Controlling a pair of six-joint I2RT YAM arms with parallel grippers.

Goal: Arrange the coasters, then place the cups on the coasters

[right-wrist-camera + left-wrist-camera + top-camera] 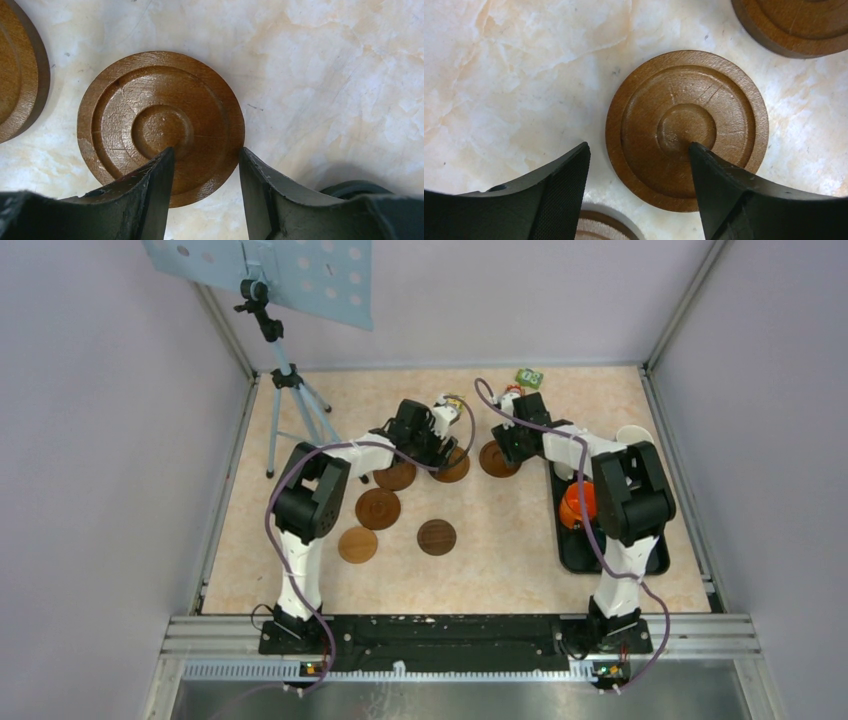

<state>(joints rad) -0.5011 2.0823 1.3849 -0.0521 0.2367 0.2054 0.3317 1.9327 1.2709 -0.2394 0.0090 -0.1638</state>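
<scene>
The coaster (686, 100) mid-frame looks light, stiff and thin, lying flat on the counter (499, 75); I'd take it across its rim. My left and right jaws stand spread, pinching nothing.

Bright, even light; soft shadows

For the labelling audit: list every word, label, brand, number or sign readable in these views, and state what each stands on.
No text can be read in any view.
Round brown wooden coasters: turned rings only, no lettering.
Small green block at the far edge: pale marks on top, too small to read.
</scene>
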